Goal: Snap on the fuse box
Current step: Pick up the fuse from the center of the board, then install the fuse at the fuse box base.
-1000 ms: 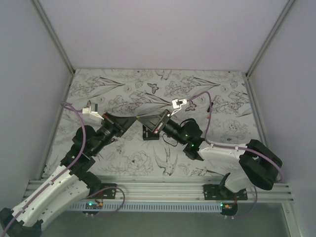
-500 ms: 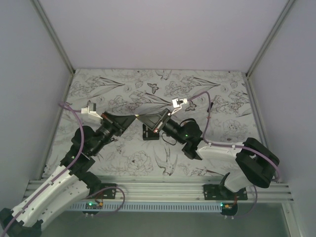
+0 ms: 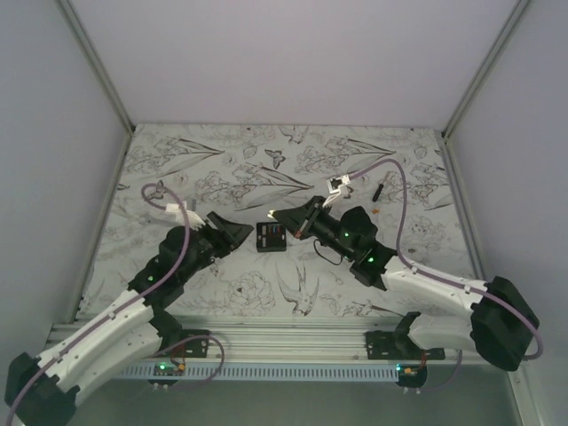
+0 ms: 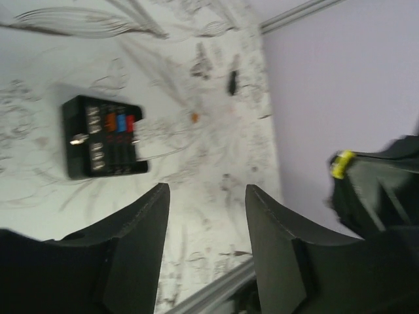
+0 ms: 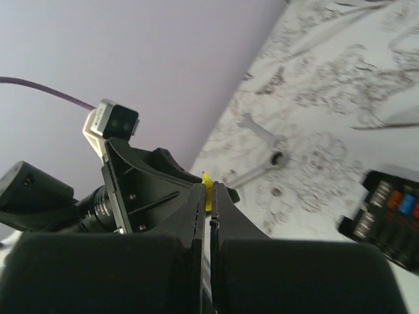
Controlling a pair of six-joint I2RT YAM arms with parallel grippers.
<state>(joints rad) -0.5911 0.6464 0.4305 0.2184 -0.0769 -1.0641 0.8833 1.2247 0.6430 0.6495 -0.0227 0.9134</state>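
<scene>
The fuse box (image 3: 271, 236) is a small black square lying flat on the flowered mat, with red, blue and orange fuses on its face (image 4: 101, 137). It also shows at the right wrist view's lower right (image 5: 389, 219). My left gripper (image 3: 241, 232) hovers just left of the box, open and empty (image 4: 206, 196). My right gripper (image 3: 278, 216) hangs over the box's far edge, shut on a tiny yellow bit (image 5: 207, 195). That yellow bit (image 4: 338, 163) also shows at the right of the left wrist view.
A thin black stick-like piece (image 3: 376, 190) and a tiny orange bit (image 3: 379, 211) lie on the mat right of the right arm. Plain walls close the table on three sides, and an aluminium rail (image 3: 293, 335) runs along the near edge.
My left gripper has opened and moved lower. The right gripper has shut on the yellow bit and shifted right. The fuse box now lies uncovered between them.
</scene>
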